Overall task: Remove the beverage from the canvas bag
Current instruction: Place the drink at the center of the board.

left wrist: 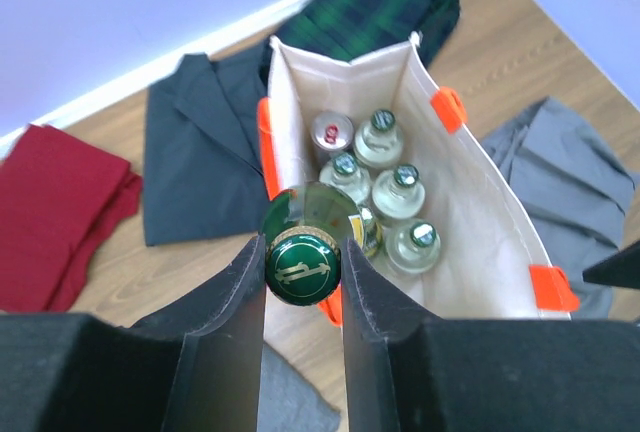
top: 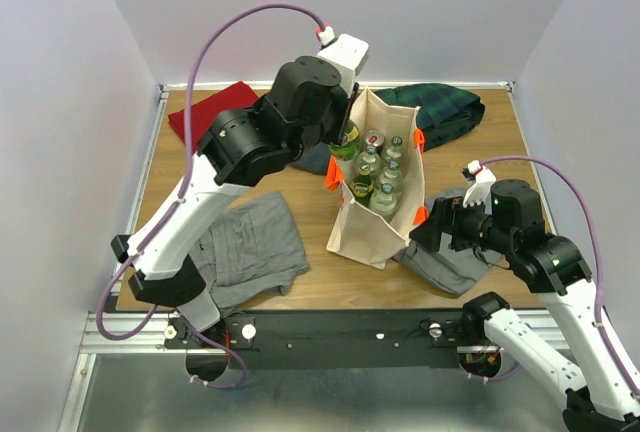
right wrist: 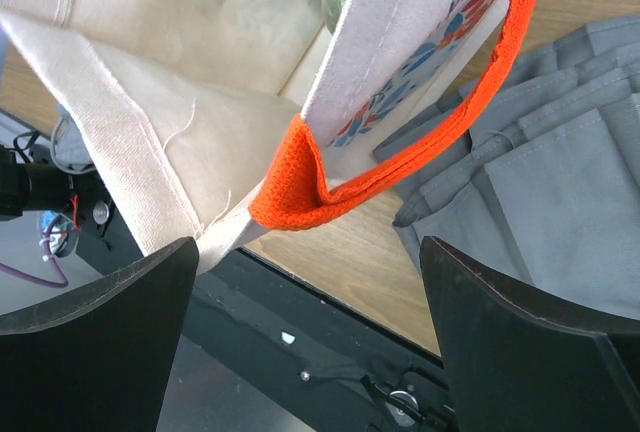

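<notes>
Left gripper [left wrist: 303,270] is closed tight on the neck of a dark green glass bottle [left wrist: 312,210] with a green metal cap. It grips just under the cap, probably so the bottle hangs straight for a vertical pull. The bottle sits at the left wall of the tall beige canvas bag [left wrist: 480,222], with its shoulders well above the rim.

At the bag's opposite bottom corner, the right gripper [right wrist: 308,252] has its jaws spread wide and holds nothing. A short orange handle [right wrist: 290,187] lies between its fingers. I judge it is placed there to steady the bag, though I cannot tell whether it touches the bag.

Several clear bottles [left wrist: 400,192] and a silver can [left wrist: 333,134] remain inside the bag. Grey folded cloth [right wrist: 560,172] lies beside the bag. The held bottle's body shows below the fingers, but I cannot tell how far it has cleared the bag.
</notes>
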You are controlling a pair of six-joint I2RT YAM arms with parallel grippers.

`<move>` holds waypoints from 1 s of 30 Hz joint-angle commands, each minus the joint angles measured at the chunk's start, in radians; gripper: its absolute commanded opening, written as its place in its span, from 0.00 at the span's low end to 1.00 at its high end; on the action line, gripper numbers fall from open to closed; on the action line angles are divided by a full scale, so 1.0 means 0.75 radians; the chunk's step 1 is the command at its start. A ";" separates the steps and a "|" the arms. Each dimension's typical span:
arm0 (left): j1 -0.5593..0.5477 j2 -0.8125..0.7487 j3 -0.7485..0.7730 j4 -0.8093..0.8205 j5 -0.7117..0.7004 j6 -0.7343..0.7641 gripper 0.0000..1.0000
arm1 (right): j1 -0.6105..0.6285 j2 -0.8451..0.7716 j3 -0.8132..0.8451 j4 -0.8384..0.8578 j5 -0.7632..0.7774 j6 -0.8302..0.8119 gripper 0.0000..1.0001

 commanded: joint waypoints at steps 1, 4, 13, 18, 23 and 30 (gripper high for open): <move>0.010 -0.125 -0.006 0.230 -0.185 0.077 0.00 | 0.005 -0.015 -0.021 -0.018 0.043 0.002 1.00; 0.010 -0.156 -0.051 0.257 -0.223 0.088 0.00 | 0.007 -0.019 -0.021 -0.014 0.047 0.004 1.00; 0.053 -0.248 -0.257 0.345 -0.281 0.108 0.00 | 0.007 -0.015 -0.023 -0.016 0.056 0.008 1.00; 0.178 -0.303 -0.415 0.402 -0.156 0.055 0.00 | 0.007 -0.008 -0.021 -0.016 0.060 0.008 1.00; 0.282 -0.325 -0.584 0.457 -0.076 0.028 0.00 | 0.007 -0.031 -0.025 -0.012 0.076 0.020 1.00; 0.385 -0.344 -0.762 0.572 -0.013 0.010 0.00 | 0.007 -0.031 -0.023 -0.014 0.080 0.020 1.00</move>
